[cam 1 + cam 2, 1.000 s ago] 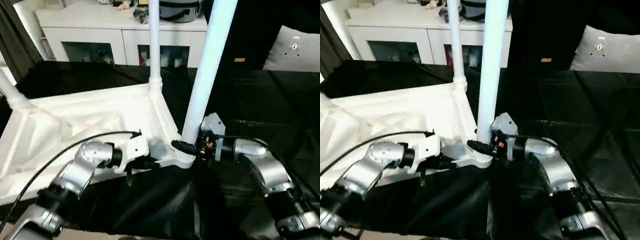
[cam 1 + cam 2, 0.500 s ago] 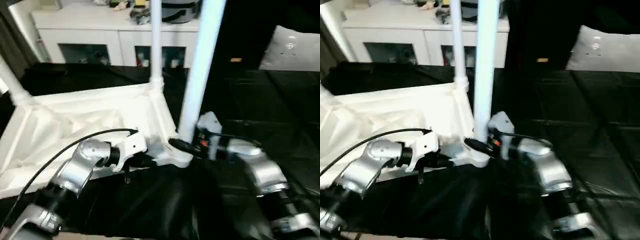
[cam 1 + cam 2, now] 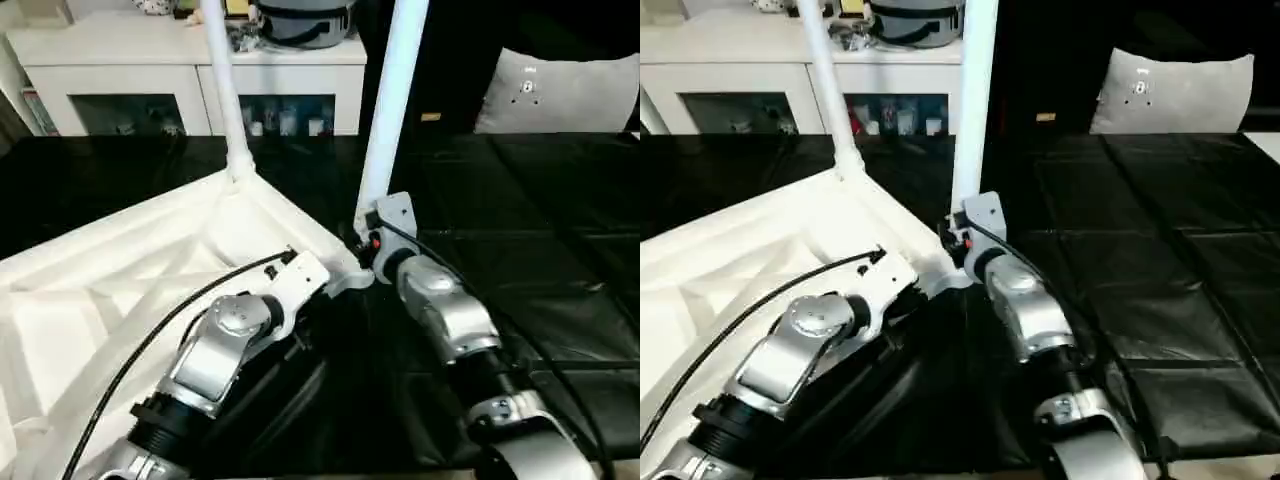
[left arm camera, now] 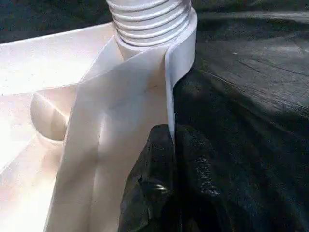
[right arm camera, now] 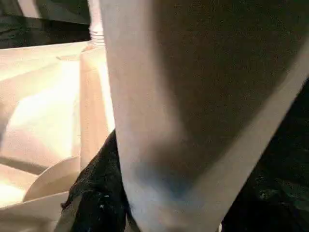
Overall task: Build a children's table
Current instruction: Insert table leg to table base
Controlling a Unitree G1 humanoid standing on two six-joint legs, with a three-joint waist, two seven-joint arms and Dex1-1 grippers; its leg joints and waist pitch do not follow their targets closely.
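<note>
A white cabinet with glass doors stands behind a black-covered surface. On it the children's table lies upside down. The left gripper has its jaws pinched together on the top's rim; the right gripper has its jaws clamped around an upright leg near its socket.

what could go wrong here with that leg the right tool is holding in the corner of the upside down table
The near leg leans a little in its corner socket, where screw threads still show, so it may not be fully seated and could cross-thread or wobble loose. The left tool is pinched shut on the thin rim of the tabletop; if it slips, the top could turn on the black surface. The right tool grips the leg low, so the tall leg could tip.
</note>
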